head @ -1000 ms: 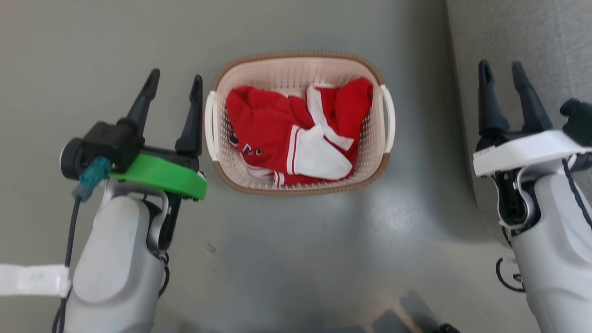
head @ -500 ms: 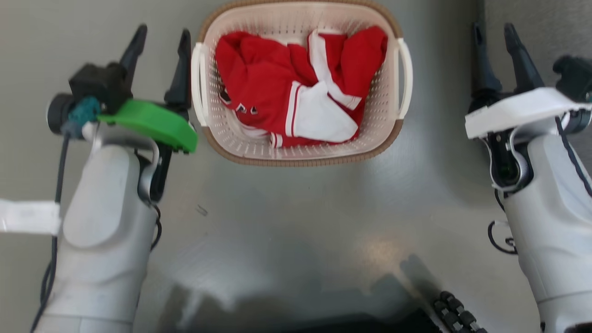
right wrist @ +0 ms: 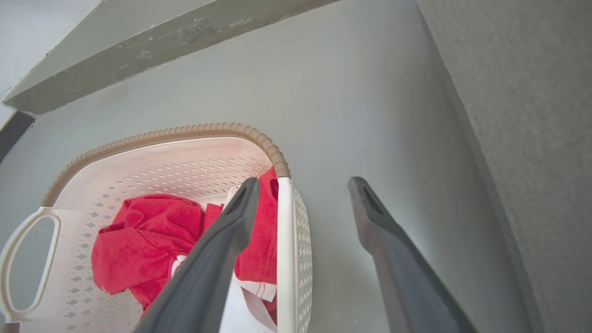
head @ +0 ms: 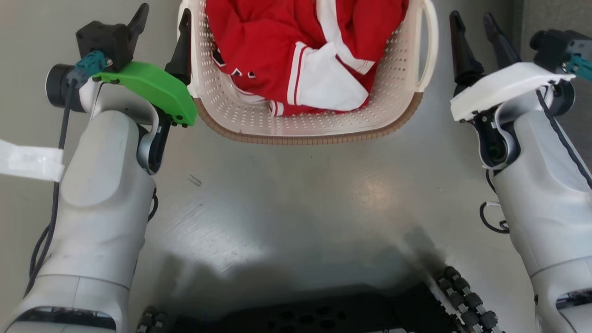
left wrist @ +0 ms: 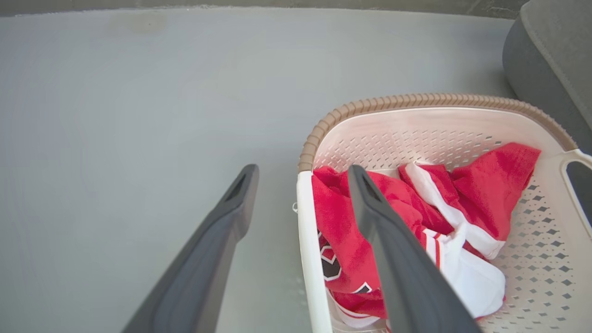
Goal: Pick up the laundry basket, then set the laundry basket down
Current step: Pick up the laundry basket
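we see left gripper [head: 164, 10] released, right gripper [head: 470, 16] released, nothing held | laundry basket [head: 305, 136] on floor [head: 296, 194] between them | risk: uneven handle grips tip it; inner finger snags red shirt [head: 259, 46]

The laundry basket [head: 323, 124] runs off the head view's top edge.

A smooth grey floor [head: 296, 185] is spreading across the whole scene. Overhead light is pooling on it as a pale glare [head: 377, 189], and a soft shadow [head: 259, 277] is lying nearer the camera. A small dark scuff [head: 194, 180] is marking the floor left of centre. A grey, coarse-textured upholstered piece [right wrist: 532, 115] is standing at the right. A darker skirting strip [right wrist: 162, 46] is running along the foot of a pale wall [right wrist: 27, 27].
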### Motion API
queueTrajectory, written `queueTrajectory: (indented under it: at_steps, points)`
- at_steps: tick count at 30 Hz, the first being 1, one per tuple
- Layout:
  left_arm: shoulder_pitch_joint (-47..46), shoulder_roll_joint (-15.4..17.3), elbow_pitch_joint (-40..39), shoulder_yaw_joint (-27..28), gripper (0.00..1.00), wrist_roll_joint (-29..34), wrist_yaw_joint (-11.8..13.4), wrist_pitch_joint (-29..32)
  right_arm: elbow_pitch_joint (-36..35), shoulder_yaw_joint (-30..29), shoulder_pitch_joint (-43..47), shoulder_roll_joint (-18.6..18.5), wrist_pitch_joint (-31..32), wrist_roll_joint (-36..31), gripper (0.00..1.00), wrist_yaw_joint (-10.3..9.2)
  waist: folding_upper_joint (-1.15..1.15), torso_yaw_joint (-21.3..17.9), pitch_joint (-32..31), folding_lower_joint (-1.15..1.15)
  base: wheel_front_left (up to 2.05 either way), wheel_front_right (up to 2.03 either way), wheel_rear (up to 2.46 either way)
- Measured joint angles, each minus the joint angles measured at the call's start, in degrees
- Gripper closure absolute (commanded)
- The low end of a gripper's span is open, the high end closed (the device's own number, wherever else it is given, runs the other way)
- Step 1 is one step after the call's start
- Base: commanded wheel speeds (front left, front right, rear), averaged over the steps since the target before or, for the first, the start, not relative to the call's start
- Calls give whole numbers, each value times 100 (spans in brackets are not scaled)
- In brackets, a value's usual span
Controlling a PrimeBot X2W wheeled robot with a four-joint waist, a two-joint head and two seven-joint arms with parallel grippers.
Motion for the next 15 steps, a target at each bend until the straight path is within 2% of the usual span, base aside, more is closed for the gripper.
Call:
queueTrajectory:
  at_steps: [15]
  points:
    - [-519,-5,867,-432,0,-249,-5,132,959,257,-603,160,33,134,0,64,0,10,479,0,0,0,0]
